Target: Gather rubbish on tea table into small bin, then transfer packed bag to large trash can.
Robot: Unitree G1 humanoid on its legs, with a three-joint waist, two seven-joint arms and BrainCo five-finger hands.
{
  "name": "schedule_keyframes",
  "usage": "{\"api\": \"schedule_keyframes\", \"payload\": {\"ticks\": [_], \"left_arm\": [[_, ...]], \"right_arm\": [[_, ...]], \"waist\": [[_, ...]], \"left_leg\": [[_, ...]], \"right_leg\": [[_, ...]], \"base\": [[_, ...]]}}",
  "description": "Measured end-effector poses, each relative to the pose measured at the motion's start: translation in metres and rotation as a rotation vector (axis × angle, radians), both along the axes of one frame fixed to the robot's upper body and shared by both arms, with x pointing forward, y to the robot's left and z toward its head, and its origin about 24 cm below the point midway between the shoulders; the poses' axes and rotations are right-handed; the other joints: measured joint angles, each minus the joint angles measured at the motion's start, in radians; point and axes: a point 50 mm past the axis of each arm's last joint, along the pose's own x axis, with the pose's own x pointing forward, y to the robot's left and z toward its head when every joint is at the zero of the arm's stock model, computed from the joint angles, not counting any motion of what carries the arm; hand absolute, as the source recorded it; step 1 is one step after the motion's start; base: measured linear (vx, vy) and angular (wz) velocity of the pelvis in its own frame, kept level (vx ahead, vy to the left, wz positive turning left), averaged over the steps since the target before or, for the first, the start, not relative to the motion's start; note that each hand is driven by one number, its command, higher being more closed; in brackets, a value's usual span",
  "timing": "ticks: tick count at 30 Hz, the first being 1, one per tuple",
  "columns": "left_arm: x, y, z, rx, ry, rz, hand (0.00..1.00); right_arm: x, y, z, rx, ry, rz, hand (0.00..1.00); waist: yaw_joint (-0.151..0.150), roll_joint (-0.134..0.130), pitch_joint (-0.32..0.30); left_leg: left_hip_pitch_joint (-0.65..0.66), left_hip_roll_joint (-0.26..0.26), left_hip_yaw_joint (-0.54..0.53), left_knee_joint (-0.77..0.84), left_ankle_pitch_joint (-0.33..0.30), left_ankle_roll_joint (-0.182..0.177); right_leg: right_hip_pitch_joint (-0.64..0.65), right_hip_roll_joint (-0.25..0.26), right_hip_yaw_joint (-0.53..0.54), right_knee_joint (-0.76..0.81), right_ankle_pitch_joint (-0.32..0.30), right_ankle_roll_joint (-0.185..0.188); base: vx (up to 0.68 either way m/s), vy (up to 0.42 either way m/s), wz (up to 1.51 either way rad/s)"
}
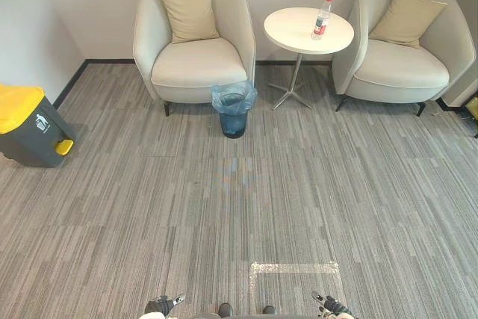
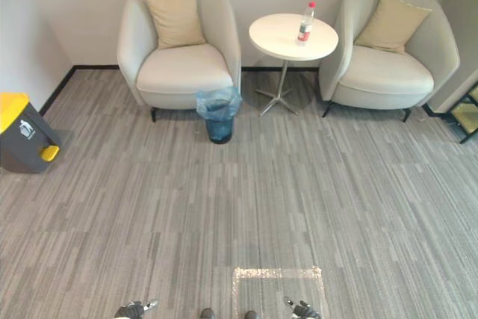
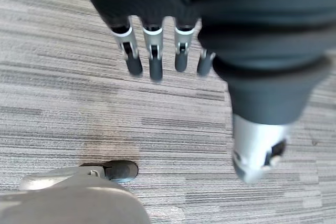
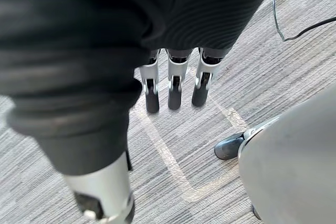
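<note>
Left eye view: bottle [image 1: 322, 17] upright on the round counter [image 1: 293, 33], small bin [image 1: 233, 110] near it, both well apart from us. Our left hand [image 3: 152, 60] and right hand [image 4: 175, 86] hang, fingers straight, empty. We judge gathering not begun; next we must walk closer.

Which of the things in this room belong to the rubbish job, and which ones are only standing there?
For the job:
bottle, upright on the tea table; small bin lined with a blue bag; large trash can.

Only standing about:
left armchair; right armchair; tape square on the carpet.
</note>
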Motion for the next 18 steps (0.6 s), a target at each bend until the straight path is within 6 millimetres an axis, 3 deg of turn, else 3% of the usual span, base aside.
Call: {"api": "schedule_keyframes", "payload": {"ticks": [18], "left_arm": [[0.0038, 0.0, 0.0, 0.01, 0.009, -0.052, 0.0]], "right_arm": [[0.003, 0.001, 0.0004, -0.014, 0.003, 0.052, 0.0]], "waist": [[-0.001, -0.002, 0.004]], "left_leg": [[-0.002, 0.0, -0.001, 0.0, 0.0, 0.0]], "right_leg": [[0.005, 0.0, -0.003, -0.01, 0.002, -0.002]], "base": [[0.0, -0.001, 0.0]]}}
